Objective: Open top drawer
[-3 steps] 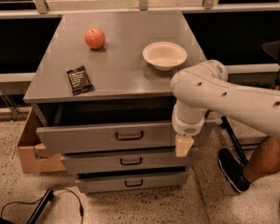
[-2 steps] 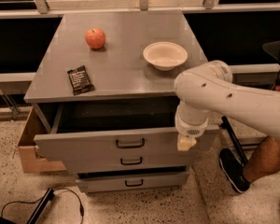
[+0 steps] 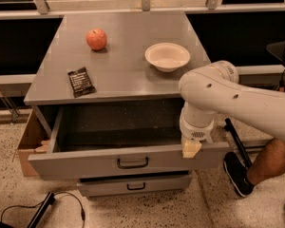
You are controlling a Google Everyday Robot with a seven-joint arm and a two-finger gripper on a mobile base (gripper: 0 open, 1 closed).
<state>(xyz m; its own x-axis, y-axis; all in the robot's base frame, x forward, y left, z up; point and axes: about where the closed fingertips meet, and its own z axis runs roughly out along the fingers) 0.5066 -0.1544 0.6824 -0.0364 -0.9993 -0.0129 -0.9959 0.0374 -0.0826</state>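
The top drawer [image 3: 85, 163] of the grey cabinet stands pulled far out toward me. Its tall grey front carries a black bar handle [image 3: 132, 163], and its deep grey inside [image 3: 118, 122] is speckled with pale crumbs. My gripper [image 3: 191, 147] hangs from the white arm at the right end of the drawer's front rim, its pale tip touching the top edge of the front panel. A shallower grey drawer [image 3: 133, 184] with a small black handle shows below, shut.
On the cabinet top [image 3: 128, 75] lie a red apple [image 3: 96, 39], a white bowl [image 3: 167, 56] and a dark snack packet [image 3: 80, 81]. A cardboard box [image 3: 29, 139] stands at the left. A person's leg and shoe [image 3: 237, 174] are at the right. A black cable [image 3: 52, 205] lies on the floor.
The top drawer has slid well out toward me, from barely open to wide open. My gripper barely moved.
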